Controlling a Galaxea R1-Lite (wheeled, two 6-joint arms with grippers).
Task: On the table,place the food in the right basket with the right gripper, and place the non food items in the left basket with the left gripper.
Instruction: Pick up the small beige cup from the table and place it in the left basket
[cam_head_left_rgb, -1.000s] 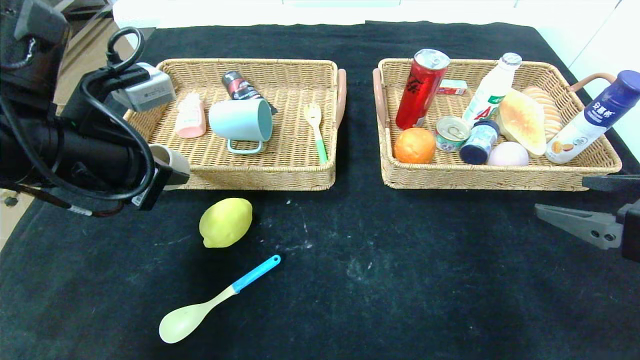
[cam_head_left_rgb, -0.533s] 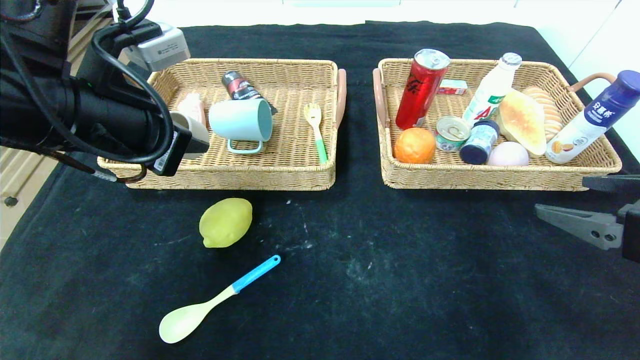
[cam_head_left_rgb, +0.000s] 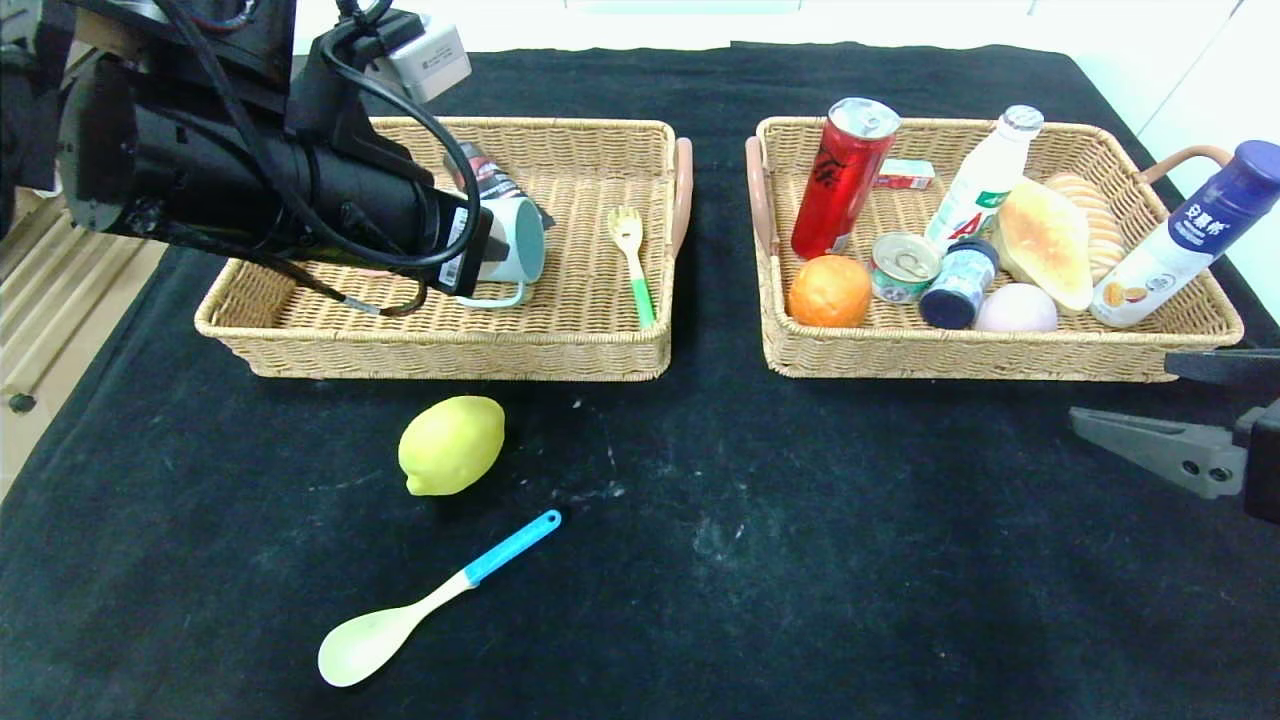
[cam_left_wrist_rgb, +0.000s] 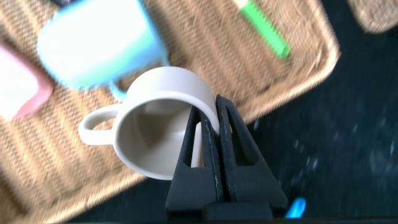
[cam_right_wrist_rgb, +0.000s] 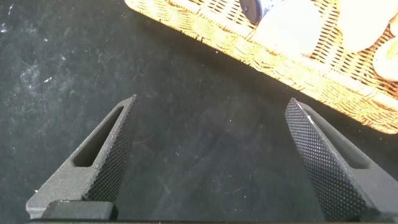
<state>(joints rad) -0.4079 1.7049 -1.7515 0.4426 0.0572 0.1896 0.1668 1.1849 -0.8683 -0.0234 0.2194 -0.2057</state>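
One beige mug (cam_left_wrist_rgb: 163, 118) (wall-pinched), left claw (cam_left_wrist_rgb: 214, 118), left basket (cam_head_left_rgb: 450, 340)

A black cloth (cam_head_left_rgb: 800, 560) covers the table; pale wooden floor (cam_head_left_rgb: 60, 290) shows beside it.

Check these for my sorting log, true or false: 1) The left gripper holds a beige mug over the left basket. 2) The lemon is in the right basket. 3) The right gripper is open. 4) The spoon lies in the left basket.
1) True: the left gripper pinches the beige mug wall above the left basket.
2) False: the lemon sits on the table, not in the right basket.
3) True: the right gripper is open, empty.
4) False: the spoon lies on the table.
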